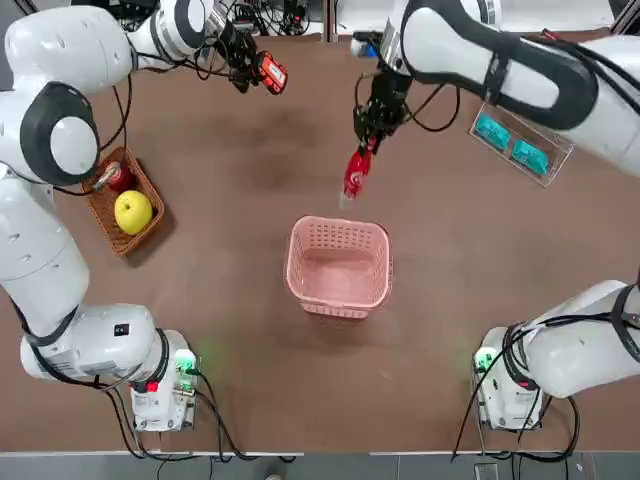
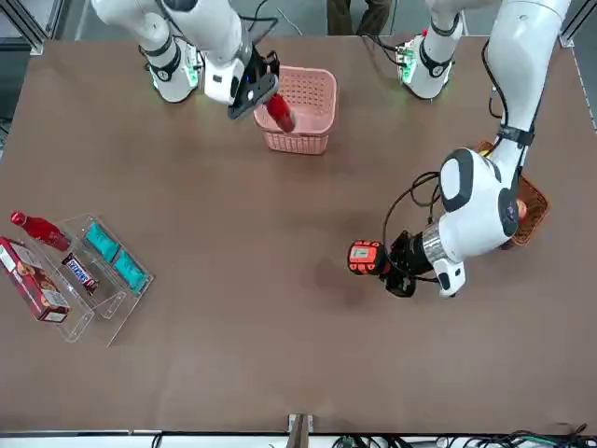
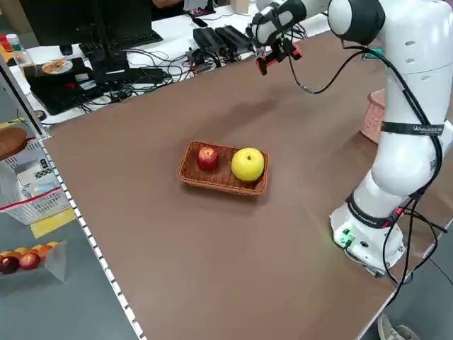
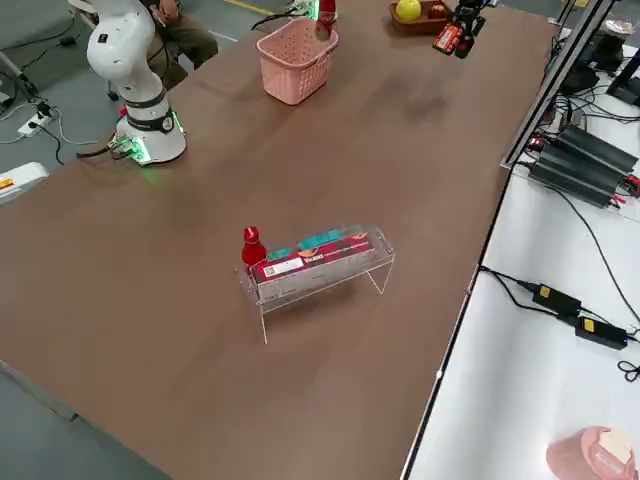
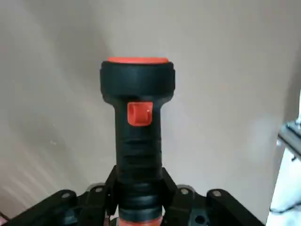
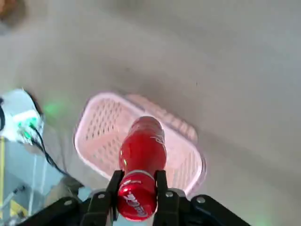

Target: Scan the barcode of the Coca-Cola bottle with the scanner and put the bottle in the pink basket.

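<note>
My right gripper (image 1: 362, 152) is clenched around the Coca-Cola bottle (image 1: 355, 174), holding it in the air, tilted, just beyond the far rim of the pink basket (image 1: 339, 265) at mid-table. Farther out on the left, my left gripper (image 1: 243, 68) grasps the scanner (image 1: 271, 73) above the table.

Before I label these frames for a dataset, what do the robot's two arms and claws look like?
Both arms are glossy white with rounded segments and dark grey joint bands. Black cables loop along them. The left claw and right claw are black, two-fingered. Each base shows a green light; the left also has a red one.
</note>
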Action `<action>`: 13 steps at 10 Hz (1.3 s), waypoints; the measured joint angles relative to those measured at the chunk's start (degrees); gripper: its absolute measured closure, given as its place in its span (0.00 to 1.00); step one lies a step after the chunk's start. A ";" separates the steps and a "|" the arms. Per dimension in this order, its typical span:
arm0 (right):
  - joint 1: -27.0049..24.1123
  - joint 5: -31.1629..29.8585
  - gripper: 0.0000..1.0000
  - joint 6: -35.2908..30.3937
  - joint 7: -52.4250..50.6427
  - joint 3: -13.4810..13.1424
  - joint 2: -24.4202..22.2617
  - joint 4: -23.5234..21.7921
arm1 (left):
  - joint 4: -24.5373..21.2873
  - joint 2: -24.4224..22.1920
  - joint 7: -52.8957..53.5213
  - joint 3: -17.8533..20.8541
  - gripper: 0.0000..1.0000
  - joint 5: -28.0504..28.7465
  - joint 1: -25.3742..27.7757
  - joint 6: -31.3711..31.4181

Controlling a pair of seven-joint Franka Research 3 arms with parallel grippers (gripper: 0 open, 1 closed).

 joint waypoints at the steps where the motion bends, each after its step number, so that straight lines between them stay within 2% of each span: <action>1: 2.24 -1.00 0.67 -0.42 3.50 0.96 -0.49 -0.41 | -0.47 0.00 -4.34 0.10 0.64 4.74 0.86 0.00; 3: 7.95 -3.77 0.67 0.98 9.63 2.51 -0.44 -1.25 | -2.51 0.06 -11.78 0.31 0.64 14.61 3.99 0.00; 6: 12.16 -9.38 0.67 8.23 14.89 2.84 0.98 -3.88 | -6.08 0.15 -22.67 0.40 0.64 24.37 7.81 1.15; 9: 13.19 -12.50 0.67 16.02 16.18 2.81 7.00 -5.12 | -7.99 0.68 -32.88 0.28 0.64 28.00 7.58 4.08; 11: 13.29 -15.24 0.67 17.51 17.37 2.80 9.93 -5.12 | -9.71 1.94 -34.67 0.31 0.64 34.81 7.63 6.69; 13: 13.89 -17.04 0.67 17.57 20.33 2.80 11.19 -5.13 | -12.28 3.57 -34.81 0.36 0.64 38.43 8.03 11.46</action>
